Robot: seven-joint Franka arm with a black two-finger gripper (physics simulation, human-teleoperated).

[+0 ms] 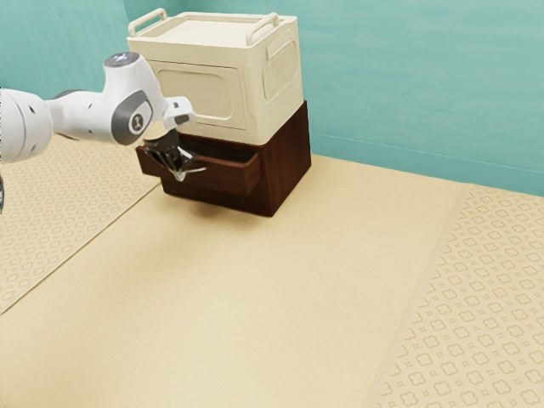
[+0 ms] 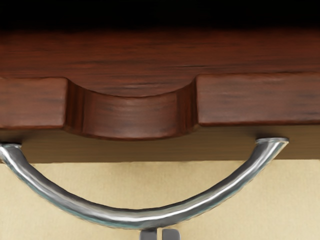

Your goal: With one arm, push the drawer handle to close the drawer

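Teal walls (image 1: 408, 85) stand at the far side of the room, above a pale yellow floor (image 1: 255, 297) with patterned bands (image 1: 476, 323) at the exterior view's left and right. Near the far wall sits a dark reddish-brown cabinet (image 1: 291, 161), with a cream box (image 1: 278, 106) resting on top; two rails (image 1: 264, 30) rise from the box's upper edges. The cabinet's drawer (image 1: 229, 177) is open, pulled out toward the near left, and part of its dark inside can be seen.

Reaching in from the exterior view's left, the white arm (image 1: 81, 115) has its black gripper (image 1: 179, 175) pointed down at the drawer's front. The fingers (image 2: 171, 234) stand almost together, only a thin slit between them, with nothing held. They are at the outer middle of the curved metal handle (image 2: 135, 216); whether they touch it I cannot tell. Both ends of the handle meet the drawer front, below a scooped notch (image 2: 132, 117) in the top edge.
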